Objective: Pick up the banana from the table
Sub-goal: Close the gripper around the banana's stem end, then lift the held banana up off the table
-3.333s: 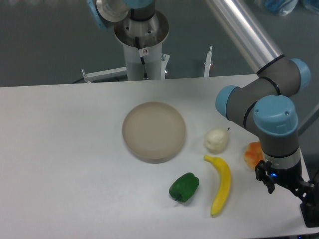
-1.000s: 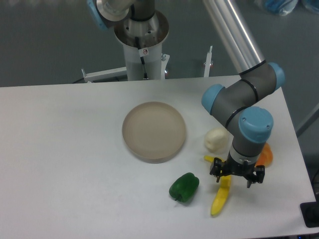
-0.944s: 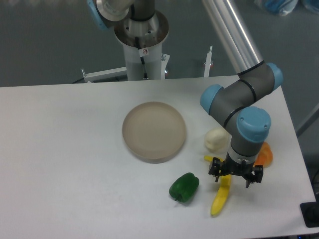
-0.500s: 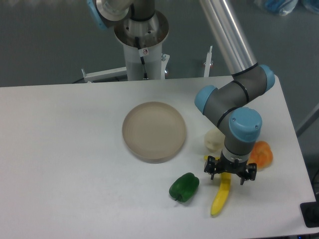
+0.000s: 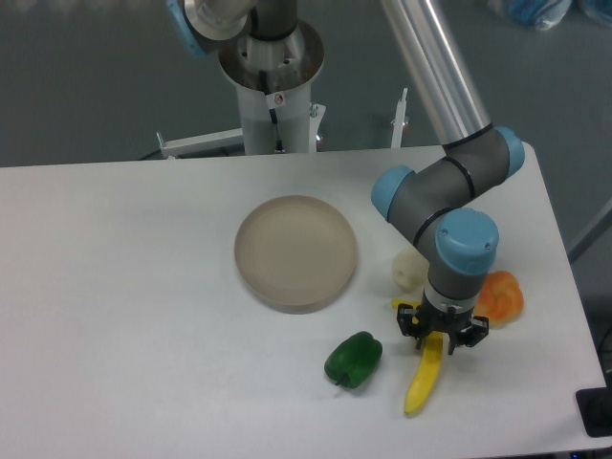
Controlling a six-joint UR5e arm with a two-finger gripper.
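Since the earlier frames the arm has swung in from the table's (image 5: 124,287) right edge, and the claw (image 5: 442,337) has narrowed its fingers over the banana (image 5: 425,373). The fingers now sit at either side of the banana's upper half, not spread wide, but whether they actually press on it cannot be told. The banana lies on the table directly under the claw, its lower end reaching toward the front edge. A pepper (image 5: 353,360) lies left of the claw, a plate (image 5: 295,251) further up-left, a pale lump (image 5: 407,270) just behind, an orange item (image 5: 499,296) right.
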